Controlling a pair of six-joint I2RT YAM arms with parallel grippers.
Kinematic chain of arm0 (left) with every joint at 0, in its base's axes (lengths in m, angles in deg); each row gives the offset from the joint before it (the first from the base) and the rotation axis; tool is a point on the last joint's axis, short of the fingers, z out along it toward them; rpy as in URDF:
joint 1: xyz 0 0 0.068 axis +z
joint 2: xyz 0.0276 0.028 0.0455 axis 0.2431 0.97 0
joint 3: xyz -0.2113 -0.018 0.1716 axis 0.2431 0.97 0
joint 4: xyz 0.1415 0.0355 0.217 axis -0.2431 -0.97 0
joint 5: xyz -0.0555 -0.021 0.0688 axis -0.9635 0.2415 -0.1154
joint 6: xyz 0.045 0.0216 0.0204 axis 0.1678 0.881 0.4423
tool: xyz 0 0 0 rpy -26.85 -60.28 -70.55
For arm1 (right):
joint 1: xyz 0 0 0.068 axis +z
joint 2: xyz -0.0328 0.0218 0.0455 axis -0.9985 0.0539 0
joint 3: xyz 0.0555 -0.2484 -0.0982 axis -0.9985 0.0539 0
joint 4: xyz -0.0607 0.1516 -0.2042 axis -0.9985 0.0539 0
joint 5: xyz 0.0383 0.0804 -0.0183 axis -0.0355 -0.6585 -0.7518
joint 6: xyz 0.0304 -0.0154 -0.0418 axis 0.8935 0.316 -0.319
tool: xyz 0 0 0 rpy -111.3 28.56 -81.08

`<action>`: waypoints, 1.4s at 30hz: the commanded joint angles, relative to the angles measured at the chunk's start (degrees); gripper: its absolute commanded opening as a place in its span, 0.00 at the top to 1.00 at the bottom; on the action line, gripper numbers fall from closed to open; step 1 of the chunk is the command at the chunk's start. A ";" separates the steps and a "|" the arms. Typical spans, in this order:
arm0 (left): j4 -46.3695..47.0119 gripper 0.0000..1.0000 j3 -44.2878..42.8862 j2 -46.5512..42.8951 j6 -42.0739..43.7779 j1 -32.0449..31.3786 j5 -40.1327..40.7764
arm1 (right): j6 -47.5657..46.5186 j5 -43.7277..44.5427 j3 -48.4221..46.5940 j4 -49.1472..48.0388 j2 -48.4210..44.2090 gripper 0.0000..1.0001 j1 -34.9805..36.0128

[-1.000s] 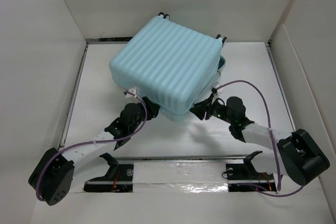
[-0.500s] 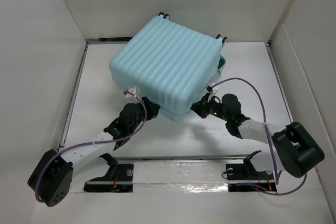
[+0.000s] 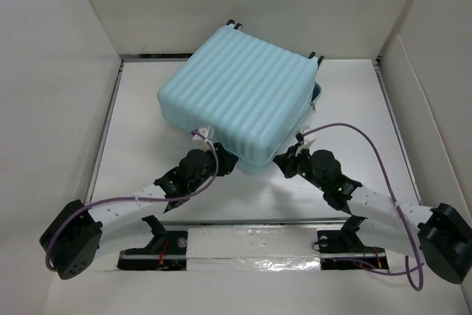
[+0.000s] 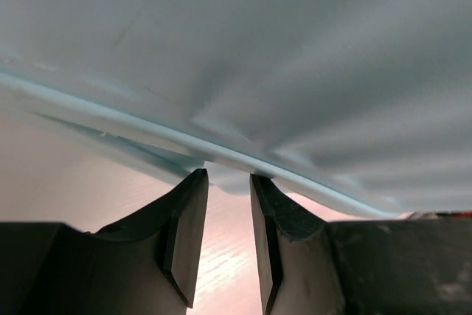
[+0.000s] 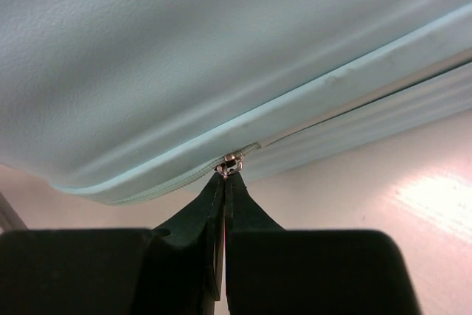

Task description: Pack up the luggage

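The luggage (image 3: 243,86), a pale aqua ribbed hard-shell suitcase, lies flat with its lid down in the middle of the table. My right gripper (image 3: 281,158) is at its near right corner and is shut on the small metal zipper pull (image 5: 231,164) on the seam; the zipper is closed to the left of the pull and open to its right. My left gripper (image 3: 228,164) is at the near corner, its jaws a little apart and empty, with the fingertips (image 4: 198,179) touching the underside of the shell's rim (image 4: 147,130). The wheels (image 3: 233,23) point to the far side.
White walls (image 3: 59,71) box in the table on the left, back and right. A taped rail (image 3: 251,245) with the arm mounts runs along the near edge. Purple cables (image 3: 369,145) loop from both wrists.
The left gripper has moved right and nearer along the suitcase's near edge. The right arm has stretched out with its elbow swung to the right. The suitcase has shifted slightly to the right.
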 commanded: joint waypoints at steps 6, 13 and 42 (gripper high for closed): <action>13.68 0.72 -10.18 8.05 1.68 0.02 3.51 | 11.26 6.36 1.50 13.88 -6.87 1.00 16.84; 16.14 0.72 -14.75 13.67 0.27 0.02 3.52 | 17.23 17.51 -10.09 19.16 2.44 1.00 34.95; 5.42 0.37 -23.27 3.73 -15.10 42.73 -6.94 | 16.45 26.94 -14.60 14.24 4.39 1.00 33.82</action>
